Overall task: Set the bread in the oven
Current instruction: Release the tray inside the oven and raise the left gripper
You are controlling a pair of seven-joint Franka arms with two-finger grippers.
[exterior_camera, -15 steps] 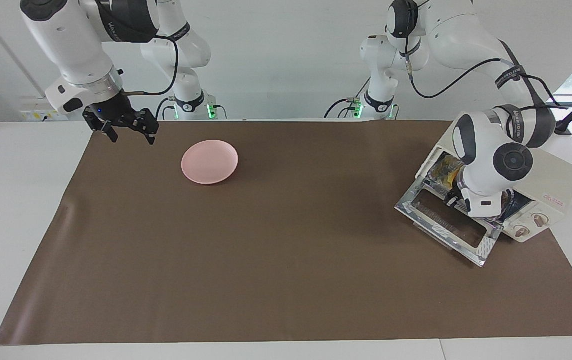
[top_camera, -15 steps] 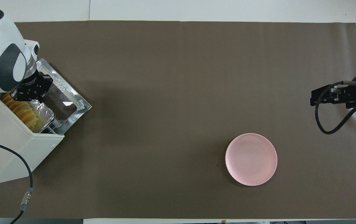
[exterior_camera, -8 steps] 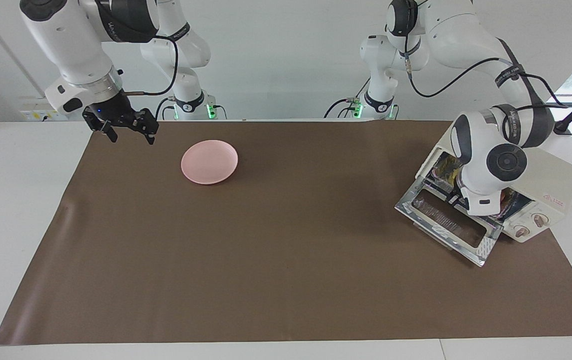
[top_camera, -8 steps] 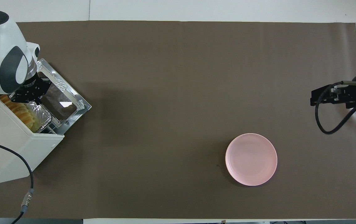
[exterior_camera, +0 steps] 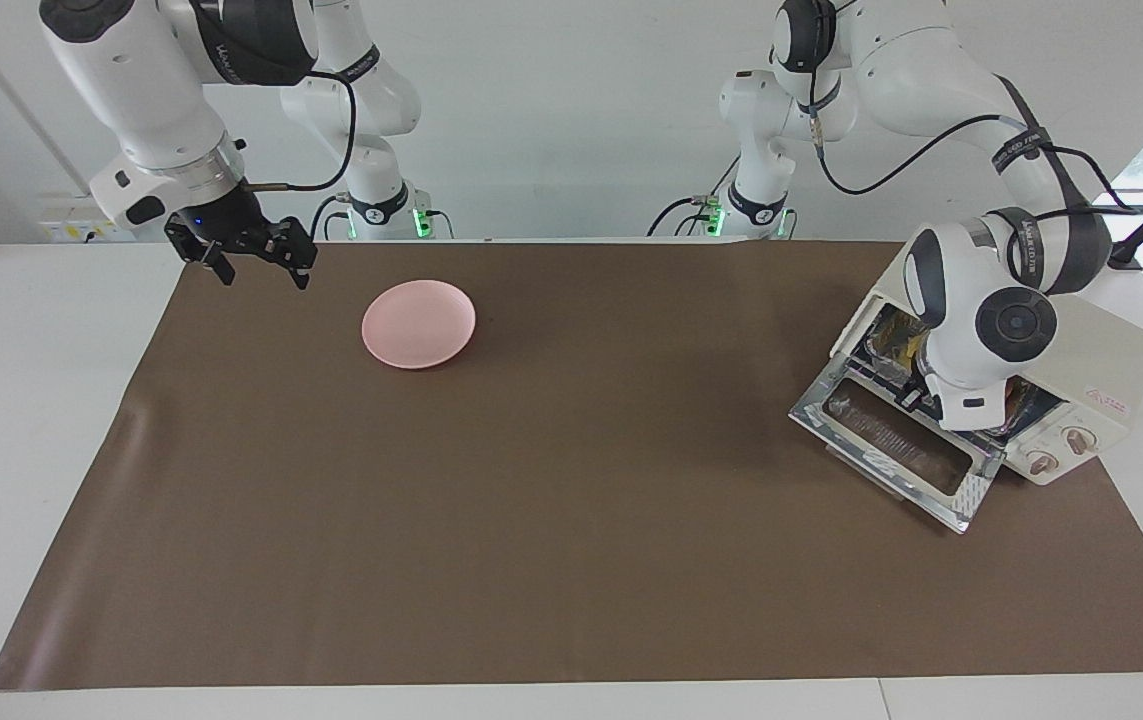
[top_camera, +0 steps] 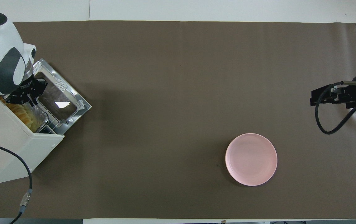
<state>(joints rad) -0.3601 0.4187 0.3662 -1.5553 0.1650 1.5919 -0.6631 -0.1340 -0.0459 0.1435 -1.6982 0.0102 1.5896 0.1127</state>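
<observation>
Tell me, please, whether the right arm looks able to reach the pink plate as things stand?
Probably yes. The right gripper hangs over the mat's edge near the pink plate, with only bare mat between them; the left gripper is busy at the oven.

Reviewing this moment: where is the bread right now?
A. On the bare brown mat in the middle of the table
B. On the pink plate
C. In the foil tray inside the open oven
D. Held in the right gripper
C. The bread sits in the foil tray within the oven, whose door is dropped open; the pink plate holds nothing, and the right gripper, open, holds nothing.
</observation>
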